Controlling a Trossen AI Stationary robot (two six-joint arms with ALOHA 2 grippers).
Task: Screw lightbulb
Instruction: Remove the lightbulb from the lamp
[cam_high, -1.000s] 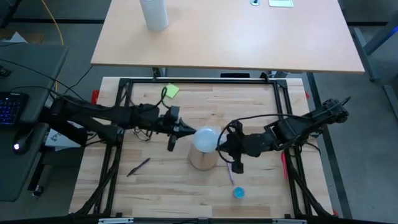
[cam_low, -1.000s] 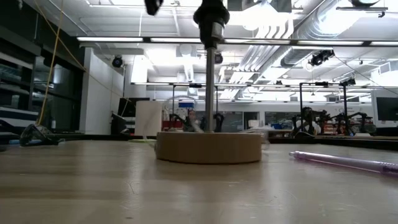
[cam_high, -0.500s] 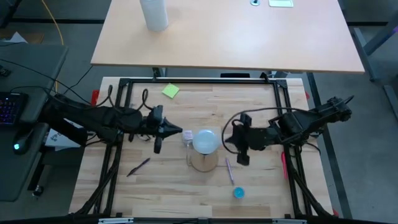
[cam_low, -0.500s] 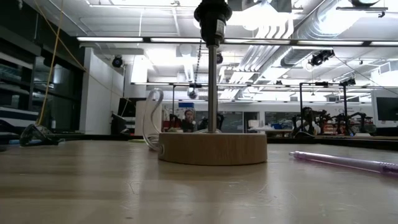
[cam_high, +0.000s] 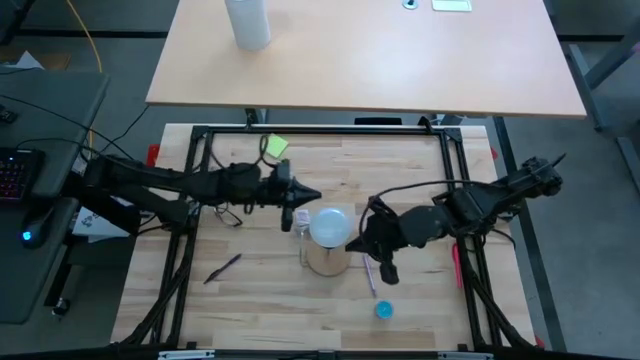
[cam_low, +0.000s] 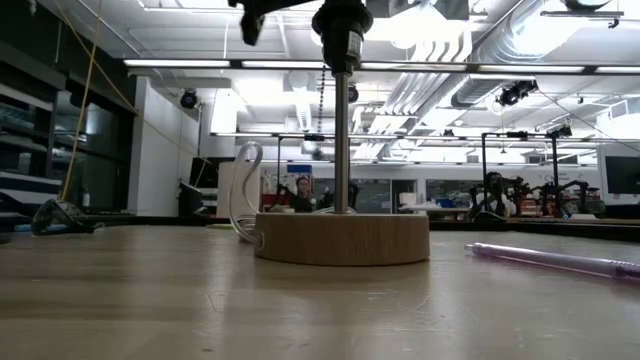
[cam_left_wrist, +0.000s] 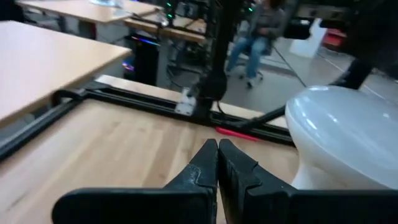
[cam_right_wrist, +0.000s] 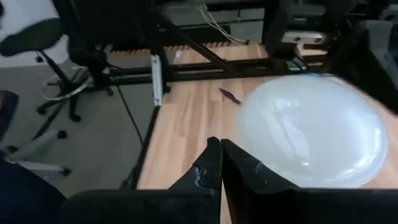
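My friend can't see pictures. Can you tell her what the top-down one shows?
The white lightbulb sits on a round wooden base mid-table. The left end effector and right end effector, both shut, flank it without gripping. A purple pen lies nearby.

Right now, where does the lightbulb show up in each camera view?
High view: lightbulb at table centre, above the wooden base.
Low view: not in it; only the socket atop the pole.
Left wrist view: at the right edge.
Right wrist view: fills the right half.
Shared landmark: the table top.
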